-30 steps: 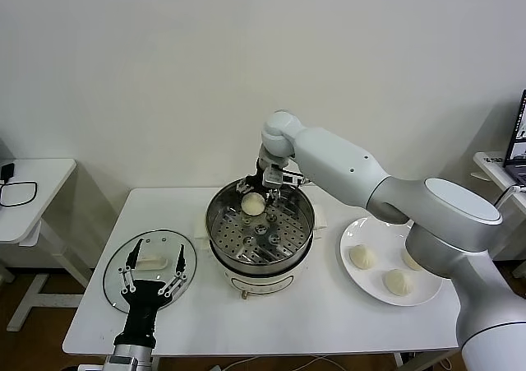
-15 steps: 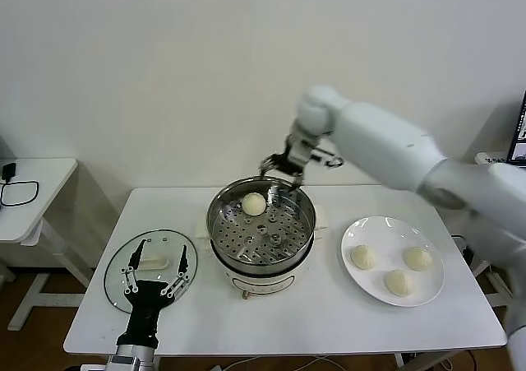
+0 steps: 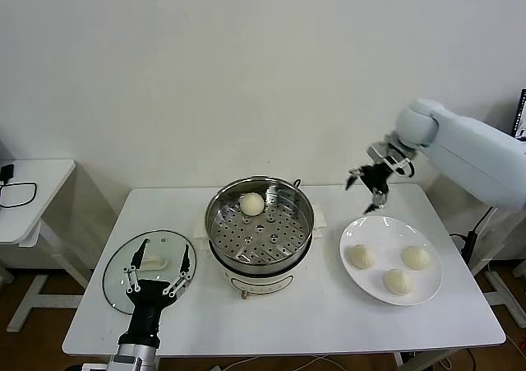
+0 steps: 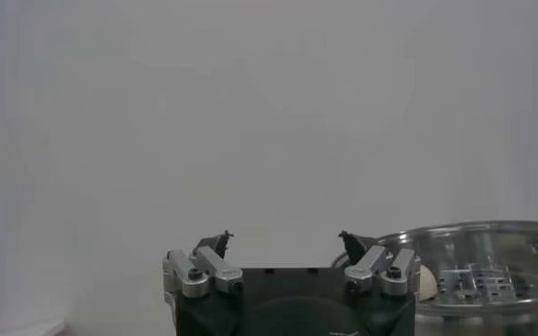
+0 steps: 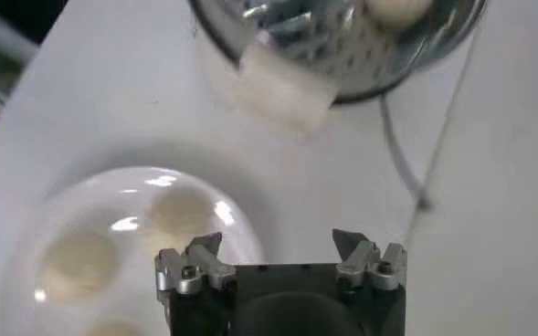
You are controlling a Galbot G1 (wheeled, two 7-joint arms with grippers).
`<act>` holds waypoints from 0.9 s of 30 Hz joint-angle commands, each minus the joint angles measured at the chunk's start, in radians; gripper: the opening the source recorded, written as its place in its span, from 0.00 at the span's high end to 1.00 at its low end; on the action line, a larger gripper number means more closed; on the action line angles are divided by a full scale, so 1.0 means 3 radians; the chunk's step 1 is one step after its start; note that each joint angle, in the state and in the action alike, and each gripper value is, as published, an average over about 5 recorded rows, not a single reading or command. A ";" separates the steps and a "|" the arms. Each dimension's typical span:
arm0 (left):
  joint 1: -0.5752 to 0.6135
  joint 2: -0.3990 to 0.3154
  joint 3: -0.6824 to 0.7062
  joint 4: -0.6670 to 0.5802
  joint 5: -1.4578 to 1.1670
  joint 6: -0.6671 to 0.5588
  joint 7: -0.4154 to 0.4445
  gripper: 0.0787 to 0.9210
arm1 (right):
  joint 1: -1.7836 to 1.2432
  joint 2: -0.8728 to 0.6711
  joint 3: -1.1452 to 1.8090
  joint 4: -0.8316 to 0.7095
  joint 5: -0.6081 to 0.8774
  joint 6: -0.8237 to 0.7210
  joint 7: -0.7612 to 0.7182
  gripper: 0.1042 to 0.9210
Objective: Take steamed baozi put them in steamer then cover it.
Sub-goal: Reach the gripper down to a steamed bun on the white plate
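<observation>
The white table (image 3: 329, 322) carries the steamer (image 3: 260, 227) at its centre, the white plate (image 3: 391, 260) to the robot's right and the glass lid (image 3: 119, 276) to its left. One steamed baozi (image 3: 251, 203) lies on the perforated tray at the back of the steamer; three more rest on the plate. The right gripper (image 3: 367, 188), a second ago down inside the steamer, has swung away and now hangs empty, jaws spread, above the plate's far edge. The left gripper (image 3: 155, 266) stays over the lid, jaws spread.
</observation>
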 commanded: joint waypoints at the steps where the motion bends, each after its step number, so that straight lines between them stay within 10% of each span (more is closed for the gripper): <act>1: 0.0004 -0.0010 -0.0001 0.0010 0.0004 -0.0004 -0.0005 0.12 | -0.0376 -0.0203 -0.0116 -0.0044 0.0213 -0.0398 0.0121 0.12; 27: 0.0011 -0.0029 -0.0016 0.0031 0.0004 -0.0014 -0.0013 0.12 | -0.0793 0.0143 0.0091 -0.0193 -0.0170 -0.0388 0.0321 0.12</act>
